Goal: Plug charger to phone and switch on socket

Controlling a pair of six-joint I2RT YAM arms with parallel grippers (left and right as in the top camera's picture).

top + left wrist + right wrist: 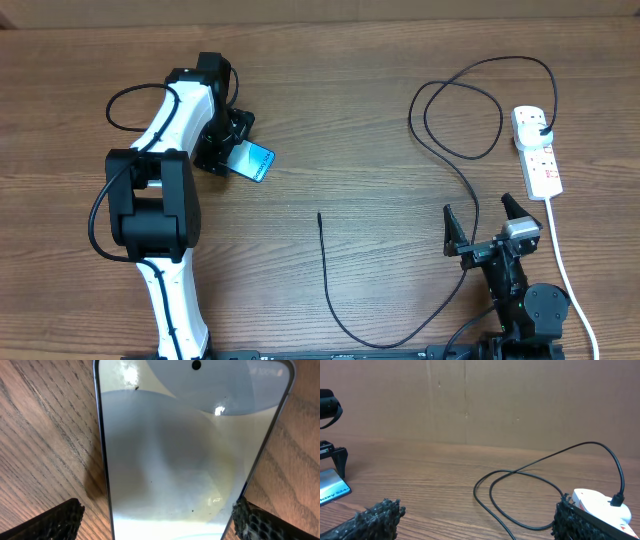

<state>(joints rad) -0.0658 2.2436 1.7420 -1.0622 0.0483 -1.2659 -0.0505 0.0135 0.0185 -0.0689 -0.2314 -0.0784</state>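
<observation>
The phone (258, 162) lies at the table's upper left with its blue screen lit. In the left wrist view the phone (175, 450) fills the frame. My left gripper (228, 148) is open and straddles the phone's middle; the right finger is against the phone's edge, the left finger stands apart from it. The charger (466, 190) is a thin black cable, its plug in the socket (537, 152) at the right. Its connector tip (320, 216) lies free mid-table. My right gripper (484, 226) is open and empty at the front right, above the cable (520, 485).
The socket's white cord (566, 275) runs toward the front right edge beside my right arm. The cable loops (455, 110) left of the socket and sweeps along the front edge (385, 345). The socket (600, 502) and the phone (332, 491) show in the right wrist view.
</observation>
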